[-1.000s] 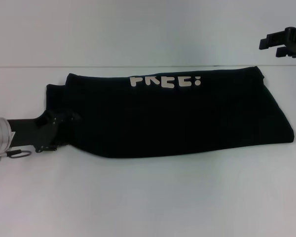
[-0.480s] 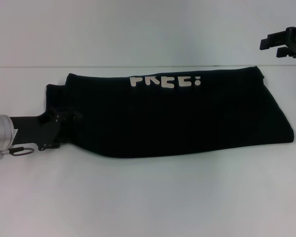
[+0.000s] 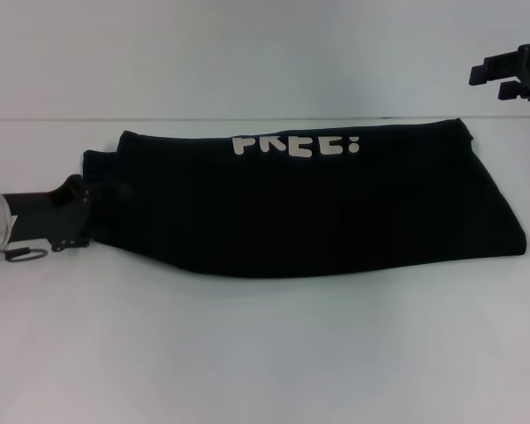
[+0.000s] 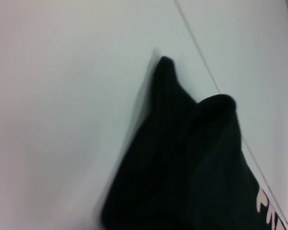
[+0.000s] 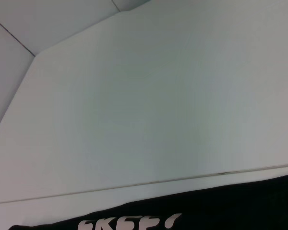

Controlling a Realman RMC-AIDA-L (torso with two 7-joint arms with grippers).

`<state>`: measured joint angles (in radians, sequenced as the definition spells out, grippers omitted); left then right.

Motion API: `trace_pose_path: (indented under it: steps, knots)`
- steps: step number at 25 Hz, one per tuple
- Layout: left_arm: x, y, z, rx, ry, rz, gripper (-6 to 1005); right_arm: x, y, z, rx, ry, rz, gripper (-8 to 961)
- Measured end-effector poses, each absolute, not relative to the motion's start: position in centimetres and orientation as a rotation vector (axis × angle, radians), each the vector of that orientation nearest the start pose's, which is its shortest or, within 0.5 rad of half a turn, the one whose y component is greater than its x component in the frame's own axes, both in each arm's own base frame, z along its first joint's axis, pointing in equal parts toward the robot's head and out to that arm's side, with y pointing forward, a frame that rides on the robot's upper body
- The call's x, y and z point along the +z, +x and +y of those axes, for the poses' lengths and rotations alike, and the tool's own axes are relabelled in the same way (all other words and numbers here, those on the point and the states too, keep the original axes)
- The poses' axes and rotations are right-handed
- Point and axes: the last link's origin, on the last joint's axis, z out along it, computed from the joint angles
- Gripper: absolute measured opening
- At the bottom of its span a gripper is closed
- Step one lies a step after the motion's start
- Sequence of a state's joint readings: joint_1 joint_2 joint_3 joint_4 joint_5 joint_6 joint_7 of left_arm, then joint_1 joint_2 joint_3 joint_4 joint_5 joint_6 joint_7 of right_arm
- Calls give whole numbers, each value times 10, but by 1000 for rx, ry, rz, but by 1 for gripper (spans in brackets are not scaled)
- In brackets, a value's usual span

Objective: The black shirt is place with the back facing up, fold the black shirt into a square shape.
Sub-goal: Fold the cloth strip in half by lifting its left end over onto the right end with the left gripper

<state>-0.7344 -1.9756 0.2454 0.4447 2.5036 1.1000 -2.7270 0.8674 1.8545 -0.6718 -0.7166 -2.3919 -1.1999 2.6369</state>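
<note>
The black shirt (image 3: 318, 208) lies folded into a long band across the white table, with cream lettering (image 3: 296, 146) along its far edge. My left gripper (image 3: 81, 215) sits low at the shirt's left end, black against the black cloth, so its grip is hidden. The left wrist view shows that end of the shirt (image 4: 182, 158) bunched into two peaks. My right gripper (image 3: 511, 78) hangs high at the far right, above and beyond the shirt's right end, open and holding nothing. The right wrist view catches the lettered edge of the shirt (image 5: 221, 203).
The white table (image 3: 265, 353) stretches wide in front of the shirt. A seam line (image 3: 53, 118) runs across the table just behind the shirt's far edge.
My left gripper has slid left and slightly back, off the shirt's lower left part toward its left edge. The shirt and the right gripper have hardly moved.
</note>
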Motion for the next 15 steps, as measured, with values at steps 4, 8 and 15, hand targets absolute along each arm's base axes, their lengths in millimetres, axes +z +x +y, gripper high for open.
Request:
trace_pose_path:
  steps: [4, 8, 15]
  knots:
    - [28, -317, 403, 825, 1938, 2840, 761, 114, 225, 469, 432, -1991, 1568, 627]
    - [27, -320, 396, 779, 1916, 2834, 761, 115, 227, 468, 430, -1987, 1571, 627]
    - [31, -325, 385, 707, 1890, 2839, 760, 116, 228, 468, 434, -1980, 1571, 627]
